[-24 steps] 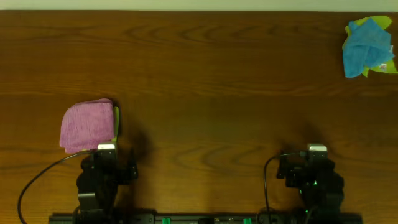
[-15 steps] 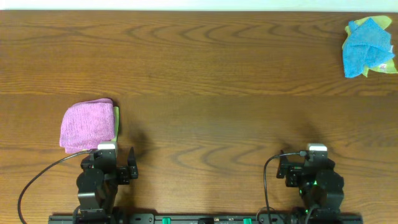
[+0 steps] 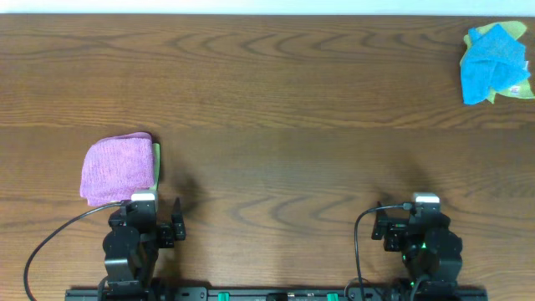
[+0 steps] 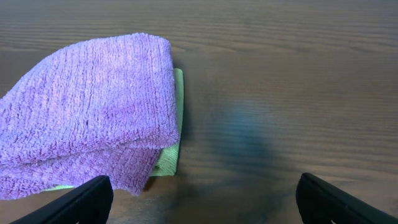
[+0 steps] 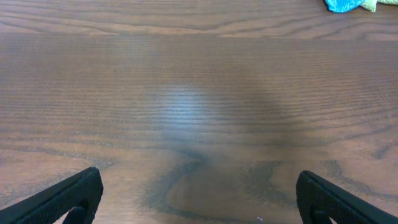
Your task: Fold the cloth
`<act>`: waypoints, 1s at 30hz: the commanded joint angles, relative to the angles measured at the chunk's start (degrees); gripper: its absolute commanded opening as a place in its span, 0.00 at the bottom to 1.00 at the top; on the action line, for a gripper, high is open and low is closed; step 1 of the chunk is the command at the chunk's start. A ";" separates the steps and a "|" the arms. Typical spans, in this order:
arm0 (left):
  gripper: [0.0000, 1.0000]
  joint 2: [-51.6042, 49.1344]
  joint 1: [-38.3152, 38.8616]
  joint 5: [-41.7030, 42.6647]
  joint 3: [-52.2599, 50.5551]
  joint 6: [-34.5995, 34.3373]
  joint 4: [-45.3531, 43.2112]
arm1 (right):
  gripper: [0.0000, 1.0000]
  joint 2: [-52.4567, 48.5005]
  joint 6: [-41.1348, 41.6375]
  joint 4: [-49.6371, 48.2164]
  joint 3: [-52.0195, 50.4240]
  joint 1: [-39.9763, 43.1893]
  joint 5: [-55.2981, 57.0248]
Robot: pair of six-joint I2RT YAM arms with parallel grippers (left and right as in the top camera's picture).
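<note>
A folded purple cloth [image 3: 117, 169] lies on the wooden table at the left, on top of a green cloth [image 3: 156, 160] whose edge shows at its right side. In the left wrist view the purple cloth [image 4: 87, 112] fills the upper left and the green cloth [image 4: 171, 152] peeks out beneath it. My left gripper [image 4: 200, 202] is open and empty, just in front of the cloths. My right gripper [image 5: 199, 199] is open and empty over bare table at the front right.
A crumpled blue cloth [image 3: 491, 63] lies on a yellow-green cloth [image 3: 522, 33] at the far right corner, also at the top of the right wrist view [image 5: 343, 5]. Both arm bases sit at the table's front edge.
Both arms have stayed still. The left gripper is still just in front of the purple cloth. The cloths have not moved.
</note>
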State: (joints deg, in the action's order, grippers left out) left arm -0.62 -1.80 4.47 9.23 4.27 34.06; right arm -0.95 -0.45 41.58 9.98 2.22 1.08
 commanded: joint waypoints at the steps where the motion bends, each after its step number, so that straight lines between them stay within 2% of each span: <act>1: 0.95 0.37 0.20 -0.44 -0.44 -0.63 -0.11 | 0.99 0.63 0.81 0.15 -0.81 0.55 0.37; 27: 0.95 0.37 0.20 -0.44 -0.44 -0.63 -0.11 | 0.99 0.61 0.63 -0.15 -0.81 0.55 0.42; 30: 0.95 0.37 0.20 -0.44 -0.44 -0.63 -0.11 | 0.99 -0.68 5.38 -2.38 -0.13 0.57 0.31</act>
State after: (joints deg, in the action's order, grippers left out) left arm -0.62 -1.80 4.47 9.23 4.25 34.06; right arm -0.97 0.30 40.34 9.98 2.22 1.06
